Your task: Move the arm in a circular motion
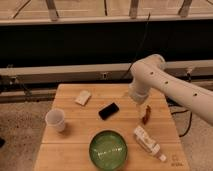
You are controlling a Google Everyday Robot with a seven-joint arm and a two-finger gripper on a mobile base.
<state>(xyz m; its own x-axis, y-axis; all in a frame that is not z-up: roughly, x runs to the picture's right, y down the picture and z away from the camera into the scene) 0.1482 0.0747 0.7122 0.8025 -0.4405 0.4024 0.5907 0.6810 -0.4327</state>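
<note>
1. The arm (167, 85) reaches in from the right with its elbow high. Its narrow end points down over the right half of the table (70, 145).
2. The pincer (139, 110) hangs well above the table, between the black phone (108, 110) and a small brown item (146, 115). We cannot tell how far open it is, and we make out nothing in its hold.
3. A circle leaves no mark, so we cannot read off how much has been swept. We judge the loop unfinished.
4. The white cup (55, 120) and green bowl (107, 149) sit well apart from the pincer, so the loop has room on that side.
</note>
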